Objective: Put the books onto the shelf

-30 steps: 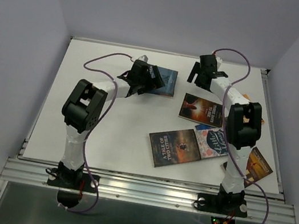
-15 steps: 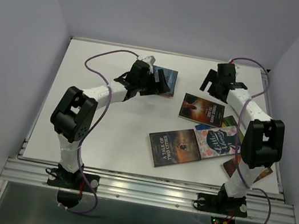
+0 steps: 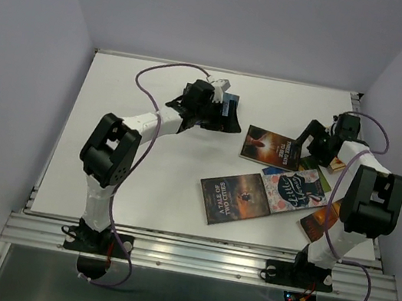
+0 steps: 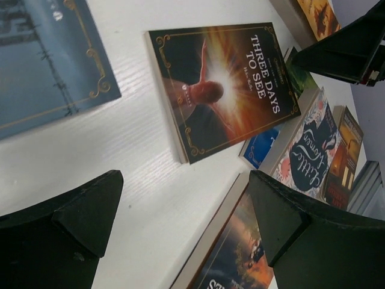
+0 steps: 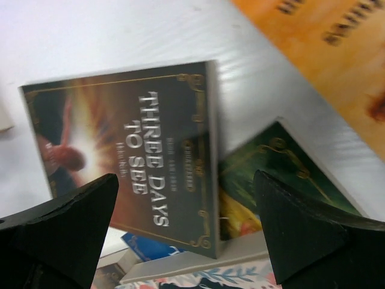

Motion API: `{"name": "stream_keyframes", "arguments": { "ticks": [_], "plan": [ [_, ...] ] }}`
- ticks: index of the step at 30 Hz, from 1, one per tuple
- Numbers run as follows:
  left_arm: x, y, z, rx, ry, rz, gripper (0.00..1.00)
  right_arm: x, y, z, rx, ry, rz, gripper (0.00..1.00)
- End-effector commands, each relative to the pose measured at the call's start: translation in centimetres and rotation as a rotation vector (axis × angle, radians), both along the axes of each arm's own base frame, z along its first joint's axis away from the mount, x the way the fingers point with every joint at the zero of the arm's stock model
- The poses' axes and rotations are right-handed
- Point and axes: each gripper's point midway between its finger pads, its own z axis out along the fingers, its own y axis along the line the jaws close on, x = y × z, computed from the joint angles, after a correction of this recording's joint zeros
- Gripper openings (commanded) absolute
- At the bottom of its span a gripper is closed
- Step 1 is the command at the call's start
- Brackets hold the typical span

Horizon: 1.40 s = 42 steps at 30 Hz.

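3 titles legible. Dark brown paperback with an orange light burst (image 4: 222,90): "THREE DAYS TO SEE" in pale capitals, and the same in the right wrist view. The small author line under it is too fine to read. Pink-and-teal floral paperback (image 4: 310,150): "Little Women" in white script on a dark oval. Dark blue-orange paperback (image 3: 235,197), top view: "A TALE OF TWO CITIES". Orange cover (image 5: 313,36): dark lettering, blurred, unreadable.
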Motion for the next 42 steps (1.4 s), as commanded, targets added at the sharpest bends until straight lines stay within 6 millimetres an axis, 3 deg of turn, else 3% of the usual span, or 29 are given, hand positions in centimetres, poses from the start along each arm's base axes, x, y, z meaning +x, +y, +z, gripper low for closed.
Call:
{"name": "stream_keyframes", "arguments": {
  "ticks": [1, 10, 12, 19, 25, 28, 30, 31, 32, 34, 35, 38, 39, 42],
  "plan": [
    [0.7, -3.0, 1.0, 0.006, -0.045, -0.106, 0.98, 2.3, 3.8, 4.5, 0.088, -0.223, 0.241, 1.00],
    [1.2, -4.7, -4.0, 0.134, -0.001, -0.123, 0.98, 3.0, 2.1, 1.3, 0.069, -0.155, 0.187, 1.00],
    [1.3, -4.9, -4.3, 0.173, 0.005, -0.119, 0.98, 3.1, 1.7, 0.9, 0.071, -0.145, 0.176, 1.00],
    [1.3, -6.5, -7.2, 0.203, 0.038, -0.127, 0.84, 2.7, 2.7, -1.0, 0.139, -0.101, 0.201, 1.00],
    [2.2, -6.4, -9.2, 0.245, 0.065, -0.090, 0.65, 0.9, 3.5, -2.1, 0.246, -0.037, 0.193, 1.00],
    [1.9, -6.6, -10.3, 0.240, 0.094, -0.100, 0.50, -0.5, 4.0, -2.3, 0.301, 0.000, 0.188, 1.00],
    [1.3, -6.9, -11.4, 0.239, 0.119, -0.115, 0.29, -1.0, 4.5, -2.0, 0.351, 0.002, 0.202, 1.00],
    [1.1, -7.1, -11.4, 0.236, 0.123, -0.121, 0.29, -1.1, 4.5, -2.1, 0.355, 0.007, 0.199, 1.00],
    [0.8, -7.3, -11.6, 0.234, 0.128, -0.132, 0.21, -1.4, 5.3, -1.6, 0.407, -0.001, 0.232, 1.00],
    [0.2, -7.8, -11.7, 0.238, 0.127, -0.148, 0.15, -1.6, 6.1, -1.1, 0.464, -0.008, 0.263, 0.98],
    [-0.1, -7.9, -12.0, 0.242, 0.131, -0.153, 0.13, -1.5, 6.8, -0.3, 0.511, -0.035, 0.292, 0.96],
    [-1.0, -8.2, -12.4, 0.244, 0.145, -0.167, 0.10, -1.1, 7.6, 1.9, 0.577, -0.102, 0.334, 0.76],
    [-1.1, -8.3, -12.4, 0.244, 0.147, -0.166, 0.10, -1.0, 7.8, 2.4, 0.591, -0.114, 0.344, 0.63],
    [-1.6, -8.3, -12.8, 0.243, 0.160, -0.164, 0.10, -0.8, 8.3, 4.2, 0.622, -0.167, 0.384, 0.43]
  ]
}}
